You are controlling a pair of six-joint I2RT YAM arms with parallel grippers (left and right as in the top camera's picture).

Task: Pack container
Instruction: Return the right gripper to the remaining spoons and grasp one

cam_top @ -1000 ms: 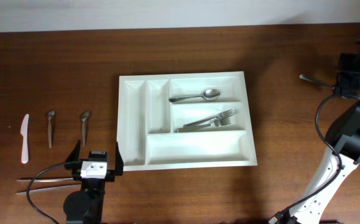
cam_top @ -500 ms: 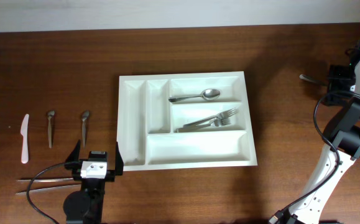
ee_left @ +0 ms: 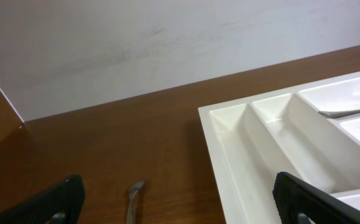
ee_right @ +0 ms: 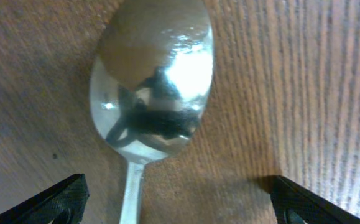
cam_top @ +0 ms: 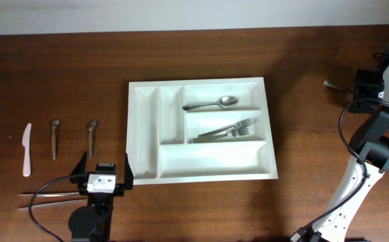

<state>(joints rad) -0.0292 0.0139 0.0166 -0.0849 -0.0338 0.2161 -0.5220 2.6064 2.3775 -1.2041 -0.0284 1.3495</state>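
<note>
Spoon [ee_right: 152, 81] lies flat on the table [cam_top: 60, 67] right under my right gripper [ee_right: 178, 200], fingers spread wide either side of its neck. The neck sits nearer one finger, so I judge a closing pinch could shove or spin the thin metal instead of catching it. The container [cam_top: 214, 160] sits well apart at mid-table. My left gripper [ee_left: 181, 198], likewise spread, holds nothing beside it.

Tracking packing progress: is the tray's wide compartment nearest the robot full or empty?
Empty: overhead, that cutlery tray compartment shows only bare white floor; the spoon and forks lie in others.
</note>
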